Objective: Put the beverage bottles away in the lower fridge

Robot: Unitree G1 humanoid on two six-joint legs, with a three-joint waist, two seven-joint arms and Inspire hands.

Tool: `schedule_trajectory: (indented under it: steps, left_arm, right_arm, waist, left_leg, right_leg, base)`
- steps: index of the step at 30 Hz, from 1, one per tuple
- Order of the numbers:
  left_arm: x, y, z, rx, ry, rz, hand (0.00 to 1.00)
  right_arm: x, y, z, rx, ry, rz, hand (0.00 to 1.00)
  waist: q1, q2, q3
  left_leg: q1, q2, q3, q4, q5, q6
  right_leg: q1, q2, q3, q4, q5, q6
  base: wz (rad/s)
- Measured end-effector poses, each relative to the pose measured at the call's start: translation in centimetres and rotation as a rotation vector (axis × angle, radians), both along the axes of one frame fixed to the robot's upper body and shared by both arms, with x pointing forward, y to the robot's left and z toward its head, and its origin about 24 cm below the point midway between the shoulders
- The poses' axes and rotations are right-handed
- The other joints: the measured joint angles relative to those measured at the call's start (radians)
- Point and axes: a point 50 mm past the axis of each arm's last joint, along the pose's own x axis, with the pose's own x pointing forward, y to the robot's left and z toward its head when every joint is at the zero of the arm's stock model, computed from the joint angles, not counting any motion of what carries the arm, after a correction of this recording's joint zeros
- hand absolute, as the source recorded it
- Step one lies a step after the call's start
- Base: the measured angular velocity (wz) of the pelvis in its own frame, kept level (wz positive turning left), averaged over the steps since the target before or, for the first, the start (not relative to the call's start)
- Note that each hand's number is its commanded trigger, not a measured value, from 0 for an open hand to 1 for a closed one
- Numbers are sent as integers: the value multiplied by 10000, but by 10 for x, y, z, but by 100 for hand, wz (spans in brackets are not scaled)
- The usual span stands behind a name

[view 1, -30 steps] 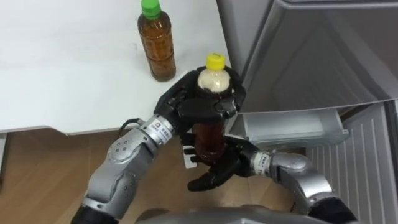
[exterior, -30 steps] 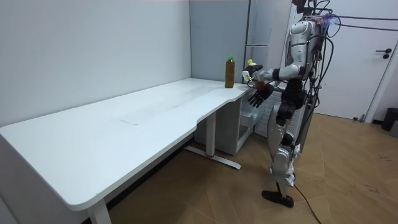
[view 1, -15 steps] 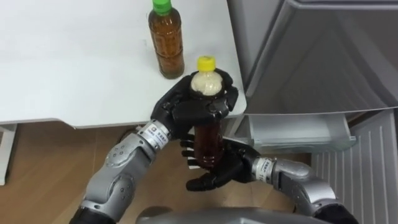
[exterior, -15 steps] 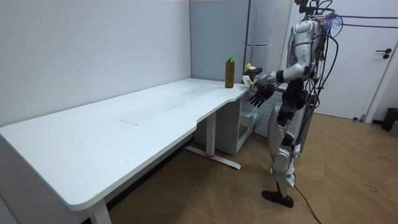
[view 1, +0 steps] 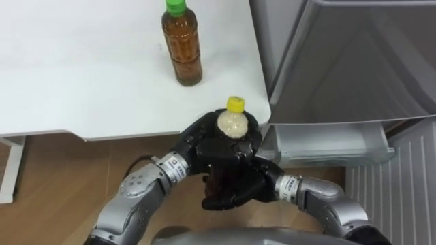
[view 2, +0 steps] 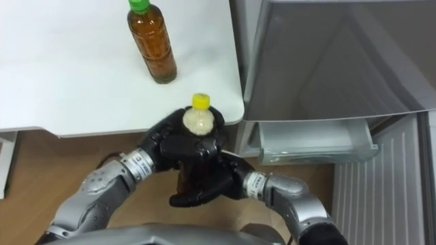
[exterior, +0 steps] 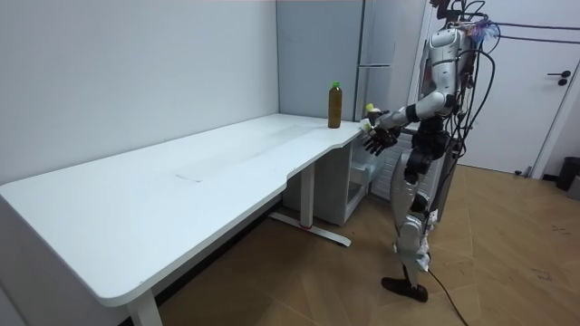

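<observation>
**Yellow-capped bottle (view 1: 232,121) held in the left hand off the table's corner**

The yellow-capped bottle is upright in the air just past the rounded front corner of the white table (view 1: 82,88), above the wooden floor (view 1: 48,177). To its right the fridge (view 1: 354,61) stands open, and its pale lower drawer (view 1: 327,144) juts out close beside the hands. A narrow gap separates the table's right edge from the fridge. The green-capped bottle (view 1: 182,44) stands on the table near that right edge, well back from the front edge and apart from the hands.

The left hand (view 1: 208,139) comes in from the lower left, its fingers wrapped around the bottle's shoulder just under the cap. The right hand (view 1: 238,194) reaches in from the lower right and cups the bottle's base, fingers open. In the room view the robot stands upright at the table's far end, facing the fridge, with open floor behind it.
</observation>
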Motion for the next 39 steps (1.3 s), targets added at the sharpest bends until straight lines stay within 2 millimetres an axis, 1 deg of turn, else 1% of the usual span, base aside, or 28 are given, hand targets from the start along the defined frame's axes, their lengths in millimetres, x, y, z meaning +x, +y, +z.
schedule_trajectory:
  steps: [1,2,3,6,14,15,16,17,20,21,22,23,34,37,39]
  left_arm:
    - [0,0,0,50,-8,-26,100]
    - [0,0,0,107,-26,-65,100]
    - [0,0,0,156,-55,-116,100]
    - [-1,1,0,153,-64,-185,100]
    - [-2,-2,0,38,-47,-300,100]
    - [-2,-2,0,-4,-26,-279,97]
    - [-2,-2,0,-64,4,-244,77]
    - [-1,-2,0,-211,81,-139,68]
    - [-1,-2,0,-315,103,-18,62]
    - [-1,-2,0,-319,99,-14,51]
    - [-1,-2,0,-317,98,-14,6]
    - [0,-2,1,-315,95,-14,0]
    - [2,1,3,-125,-150,-12,0]
    - [5,5,8,273,-531,-198,0]
    - [7,6,13,343,-797,-231,0]
  right_arm:
    - [0,0,0,-2,7,3,77]
    - [-1,1,0,-5,23,17,100]
    - [-1,1,0,-10,30,29,100]
    - [-1,0,-1,-17,52,61,100]
    - [-2,-1,-1,-131,-30,98,100]
    - [-2,-1,0,-151,-185,218,100]
    - [-2,-2,0,-176,-277,286,100]
    - [-2,-2,1,-206,-406,349,100]
    - [-1,-3,2,-231,-526,327,100]
    - [-1,-3,2,-232,-529,320,100]
    - [-1,-3,2,-233,-529,320,100]
    - [-1,-3,2,-233,-524,324,100]
    - [-1,-2,3,-126,-515,377,100]
    - [-1,-2,4,82,-519,503,100]
    - [0,-1,5,322,-532,535,100]
  waist:
    - [-3,-9,6]
    - [-1,-36,24]
    - [0,-61,44]
    - [5,-108,72]
    - [4,-114,70]
    - [3,-114,70]
    - [2,-114,70]
    - [2,-114,70]
    - [0,-133,56]
    - [0,-139,51]
    - [0,-142,49]
    - [0,-149,45]
    - [-31,-164,36]
    - [-80,-164,36]
    - [-192,-142,42]
  left_leg:
    - [-1,0,0,1,0,0]
    - [-2,-1,1,1,0,0]
    - [-6,0,2,2,0,0]
    - [-20,-3,4,3,0,0]
    - [-56,-4,6,3,0,0]
    - [-59,-4,6,3,0,0]
    - [-60,-4,6,3,0,0]
    - [-60,-4,6,3,0,0]
    - [-63,-4,6,7,0,0]
    - [-63,-4,6,8,0,0]
    - [-63,-4,6,9,0,0]
    - [-62,-4,6,13,0,0]
    - [-63,2,5,25,0,0]
    - [-73,1,-12,57,0,0]
    - [-128,0,-89,80,-1,-1]
  right_leg:
    - [2,0,0,-1,0,0]
    - [3,1,9,-2,0,0]
    - [2,2,13,-9,-1,1]
    - [-3,3,16,-32,-1,2]
    - [-23,-1,-16,-55,-2,2]
    - [-27,0,-18,-55,-2,2]
    - [-28,0,-18,-55,-1,2]
    - [-28,0,-22,-54,-1,2]
    - [-25,-1,-26,-50,-1,2]
    - [-24,-1,-25,-48,-1,2]
    - [-24,-1,-25,-48,-1,2]
    - [-25,-1,-26,-42,-1,2]
    - [-10,-1,-28,-35,-1,1]
    - [25,-14,-58,-38,-1,1]
    - [58,-17,-125,-54,-1,1]
  base:
    - [0]
    - [0]
    - [0]
    - [0]
    - [0]
    - [0]
    - [0]
    - [0]
    - [0]
    - [0]
    - [0]
    - [0]
    - [0]
    - [3]
    - [10]
